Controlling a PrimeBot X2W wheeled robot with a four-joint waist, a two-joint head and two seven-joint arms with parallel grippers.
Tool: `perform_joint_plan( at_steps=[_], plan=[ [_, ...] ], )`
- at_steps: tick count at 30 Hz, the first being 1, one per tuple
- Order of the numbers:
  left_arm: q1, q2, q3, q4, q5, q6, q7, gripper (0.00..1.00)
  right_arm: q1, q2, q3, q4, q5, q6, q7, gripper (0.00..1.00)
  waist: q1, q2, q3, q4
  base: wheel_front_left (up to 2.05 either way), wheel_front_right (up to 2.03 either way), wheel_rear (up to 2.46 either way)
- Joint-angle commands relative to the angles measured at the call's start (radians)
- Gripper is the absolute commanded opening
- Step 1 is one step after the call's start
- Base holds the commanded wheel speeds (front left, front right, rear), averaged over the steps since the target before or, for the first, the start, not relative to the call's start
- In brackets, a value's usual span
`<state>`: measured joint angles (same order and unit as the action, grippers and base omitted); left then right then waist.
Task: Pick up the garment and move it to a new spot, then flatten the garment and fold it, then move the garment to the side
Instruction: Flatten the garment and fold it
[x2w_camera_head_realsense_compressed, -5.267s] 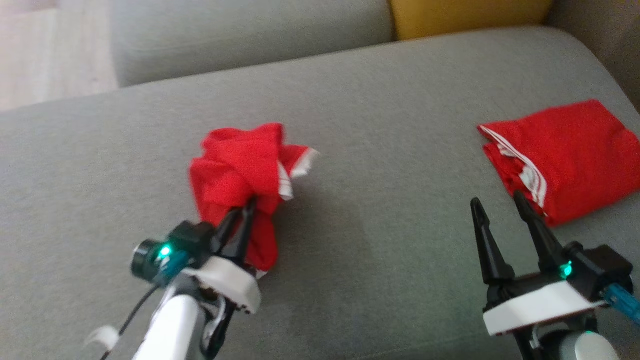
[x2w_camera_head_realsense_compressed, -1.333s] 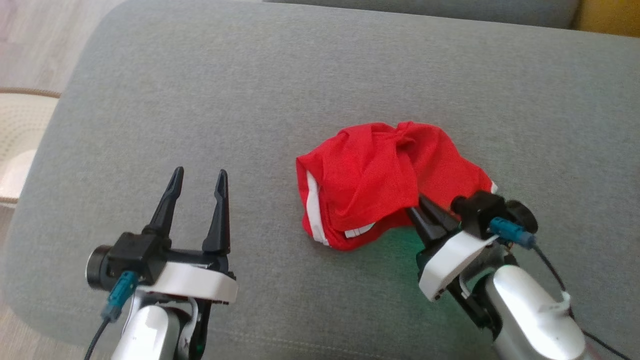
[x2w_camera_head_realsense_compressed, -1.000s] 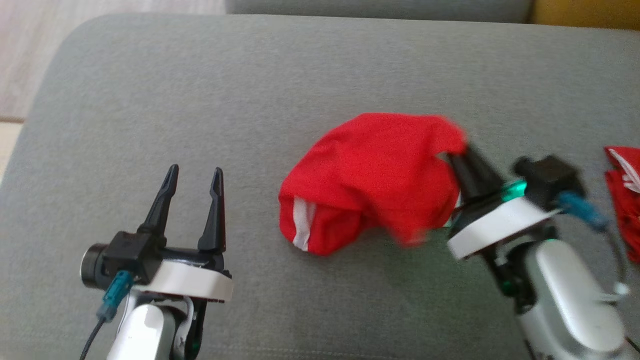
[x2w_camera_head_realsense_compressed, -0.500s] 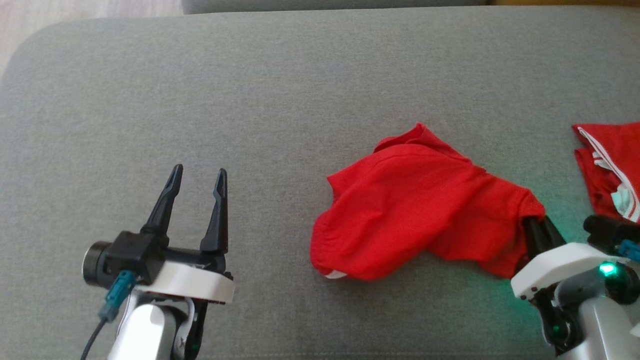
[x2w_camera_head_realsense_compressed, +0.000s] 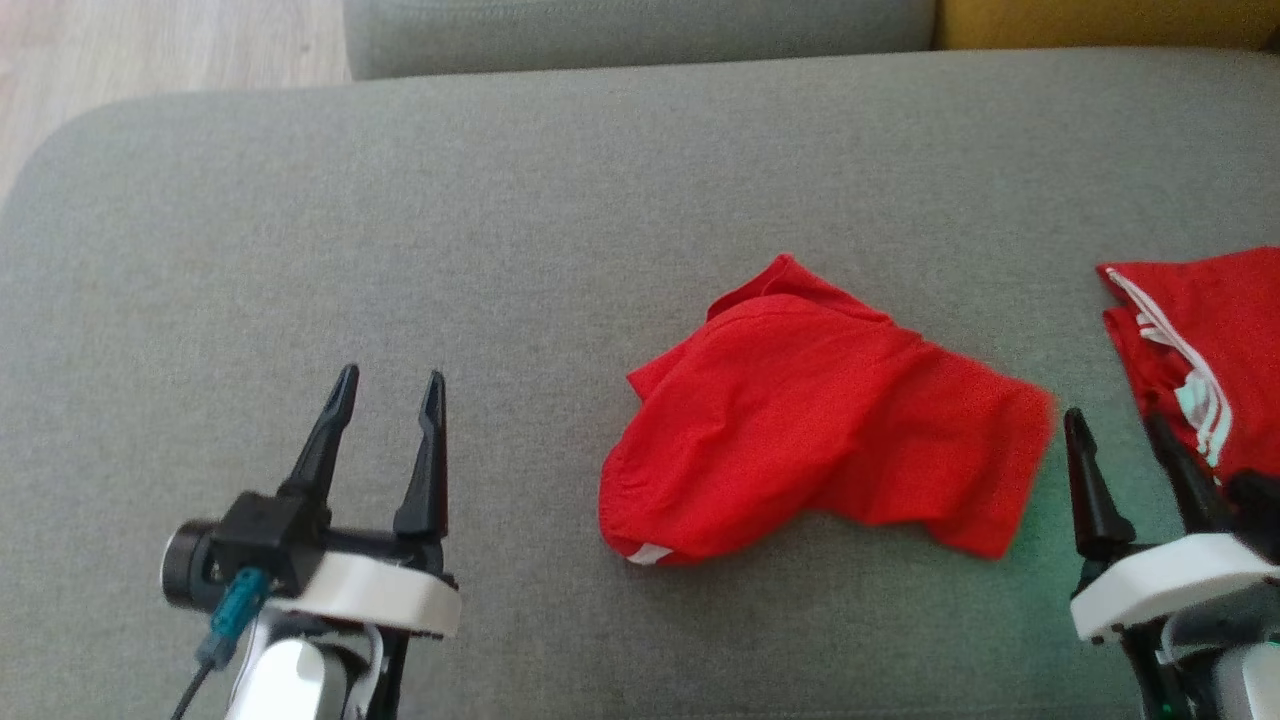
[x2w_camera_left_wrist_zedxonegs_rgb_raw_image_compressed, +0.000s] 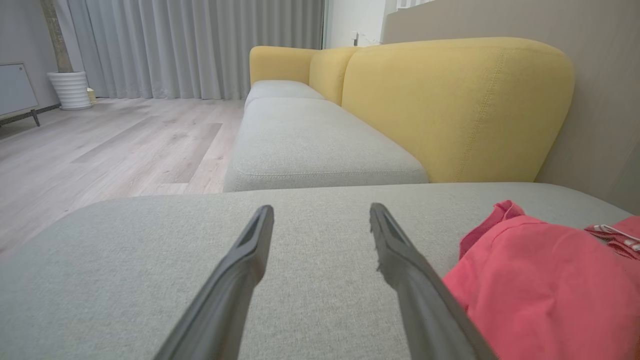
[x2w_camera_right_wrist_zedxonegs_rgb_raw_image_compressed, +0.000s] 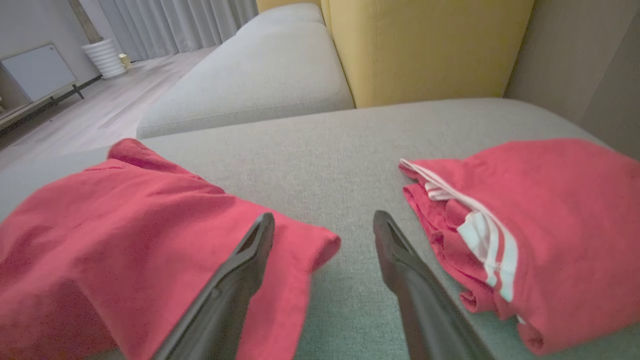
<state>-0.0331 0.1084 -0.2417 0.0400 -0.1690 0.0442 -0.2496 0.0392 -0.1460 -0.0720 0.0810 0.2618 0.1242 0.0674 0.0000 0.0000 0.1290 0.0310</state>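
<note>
**Two red cloths, and my right gripper moving between them**

The crumpled red fabric garment (x2w_camera_head_realsense_compressed: 820, 440) lies loose on the grey woven sofa cushion (x2w_camera_head_realsense_compressed: 500, 250), just to the left of my right gripper (x2w_camera_head_realsense_compressed: 1114, 415). That gripper's two dark fingers stand apart with nothing between them. In the right wrist view, the nearest corner of the cloth sits right by its left finger. My left gripper (x2w_camera_head_realsense_compressed: 390, 373) is also spread and empty, with the garment well off to its right.

My main worry is the second red garment with white stripes, folded (x2w_camera_head_realsense_compressed: 1200, 340), just to the right of the right gripper and almost against its right finger. It is the same colour. If my next reach drifts right, I could pinch the wrong cloth, or nudge it and spoil its fold.

The garment I want is doubled over on itself, and most of its hems are hidden. A pinch into the bulk would probably take several layers, and it would not spread flat when I pull.

The cushion is soft, so fingertips driven down too hard may dig into the upholstery instead of sliding under the cloth. An uneven pull from my two arms could also drag the garment onto the folded one.
</note>
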Motion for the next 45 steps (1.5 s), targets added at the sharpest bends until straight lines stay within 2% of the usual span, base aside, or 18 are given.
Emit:
perform_joint_plan(
  at_steps=[1,10,20,39,42,45],
  plan=[
    [-0.012,0.008,0.043,-0.027,-0.001,0.004,-0.012,1.00,-0.016,-0.025,0.019,-0.070,-0.015,0.007,-0.010,1.00,0.0000,0.0000,-0.014,-0.005,0.00,0.00,0.00],
    [0.052,0.021,0.040,-0.021,-0.008,0.009,-0.009,1.00,0.011,-0.009,0.110,-0.286,-0.074,0.007,-0.017,1.00,0.0000,0.0000,-0.083,-0.008,0.00,0.00,0.00],
    [0.084,0.040,0.038,-0.036,-0.014,0.015,0.014,1.00,0.099,0.044,0.147,-0.371,-0.088,0.007,0.021,1.00,0.0000,0.0000,-0.102,-0.008,0.00,0.00,0.00],
    [0.074,0.050,0.032,-0.038,-0.027,0.026,0.018,1.00,0.101,0.062,0.141,-0.358,-0.085,0.007,0.018,1.00,0.0000,0.0000,-0.093,-0.004,0.00,0.00,0.00],
    [0.066,0.052,0.028,-0.042,-0.024,0.027,0.017,1.00,0.108,0.069,0.119,-0.309,-0.073,0.007,0.042,1.00,0.0000,0.0000,-0.080,-0.002,0.00,0.00,0.00],
    [0.046,0.045,0.013,-0.048,-0.019,0.025,0.016,1.00,0.100,0.076,0.089,-0.201,-0.068,0.007,0.067,1.00,0.0000,0.0000,-0.054,0.011,0.00,0.00,0.00]
  ],
)
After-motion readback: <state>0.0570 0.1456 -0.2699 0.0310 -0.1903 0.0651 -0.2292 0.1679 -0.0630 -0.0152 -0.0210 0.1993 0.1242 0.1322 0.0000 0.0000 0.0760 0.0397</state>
